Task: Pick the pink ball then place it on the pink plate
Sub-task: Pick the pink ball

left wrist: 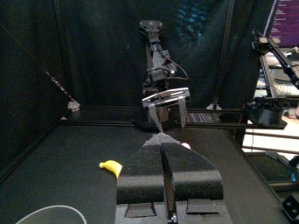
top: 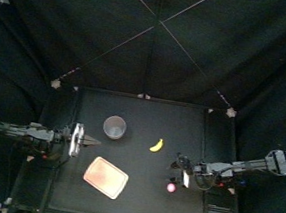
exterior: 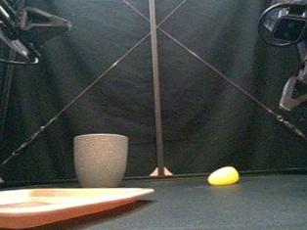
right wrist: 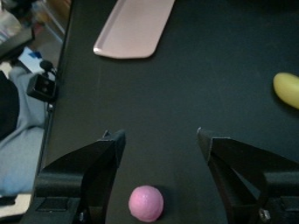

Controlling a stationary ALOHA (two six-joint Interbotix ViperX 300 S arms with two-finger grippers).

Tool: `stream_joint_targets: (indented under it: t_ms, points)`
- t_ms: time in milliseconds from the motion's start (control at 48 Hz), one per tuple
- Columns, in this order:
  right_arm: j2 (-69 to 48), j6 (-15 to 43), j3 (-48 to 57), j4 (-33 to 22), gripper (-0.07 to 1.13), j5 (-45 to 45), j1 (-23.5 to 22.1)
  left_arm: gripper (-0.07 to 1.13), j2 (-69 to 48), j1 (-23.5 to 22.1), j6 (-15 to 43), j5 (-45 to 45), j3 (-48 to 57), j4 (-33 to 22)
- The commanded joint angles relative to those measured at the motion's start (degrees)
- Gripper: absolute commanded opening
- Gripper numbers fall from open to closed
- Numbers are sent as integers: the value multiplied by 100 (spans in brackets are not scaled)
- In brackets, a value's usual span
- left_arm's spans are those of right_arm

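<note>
Top view, pink ball [top: 171,188] near plate [top: 105,177] (apart)

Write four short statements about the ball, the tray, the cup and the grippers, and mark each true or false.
1. The pink ball lies on the pink tray. False: it lies on the table, apart from the tray.
2. The right gripper has its jaws open, with the ball in line between them. True.
3. The grey cup stands upright. True.
4. The left gripper holds the yellow toy. False: the toy lies on the table, and the left gripper's jaws are shut on nothing.
</note>
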Motion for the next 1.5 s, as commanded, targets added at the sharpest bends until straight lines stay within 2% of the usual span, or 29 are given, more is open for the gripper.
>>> stream_joint_targets:
  t_ms: [21,188,354,1229,1292,1500]
  points:
    - [167,18,-264,-70,98,448,202,0,35,62,-9,-70,-88,0]
    - [378,26,-396,9,98,1345,668,0,35,114,0,-70,-88,0]
    - [571,26,-483,132,98,1951,861,0,35,176,0,-105,-97,0]
    - [2312,9,-1020,-44,96,1986,1002,0,26,237,-26,-149,-26,0]
    - [2399,9,-1063,-44,93,1986,1020,0,26,237,-35,-149,-18,0]
    - [2487,18,-1204,-53,72,1978,1028,0,26,237,-9,-141,26,-123]
